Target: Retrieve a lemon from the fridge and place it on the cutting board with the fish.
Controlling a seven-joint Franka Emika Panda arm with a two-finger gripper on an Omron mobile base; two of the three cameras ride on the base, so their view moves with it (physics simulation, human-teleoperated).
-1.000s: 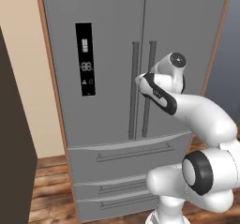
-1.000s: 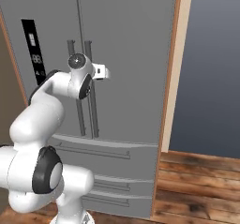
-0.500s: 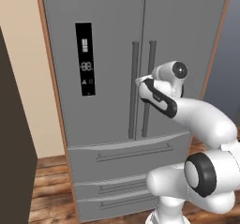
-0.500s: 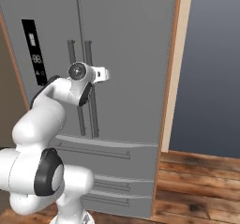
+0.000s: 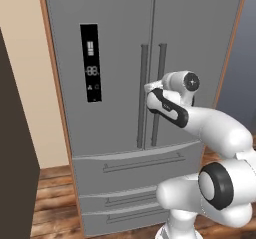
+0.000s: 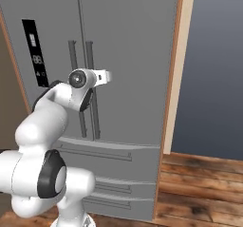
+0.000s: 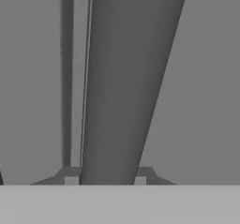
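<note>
Gripper (image 7: 106,181) clamped on right door handle (image 7: 124,87), long round matte grey bar; fridge (image 5: 120,43) smooth grey, doors shut.

We see a floor (image 6: 204,183) of reddish-brown wooden planks with dark grain. A narrow wooden trim (image 6: 173,74) in a warm orange-brown runs up beside a flat blue-grey wall (image 6: 213,64). On the opposite side we see a plain beige wall (image 5: 25,48) and, nearest us, a dark brown cabinet (image 5: 15,173). The light is even and soft.
</note>
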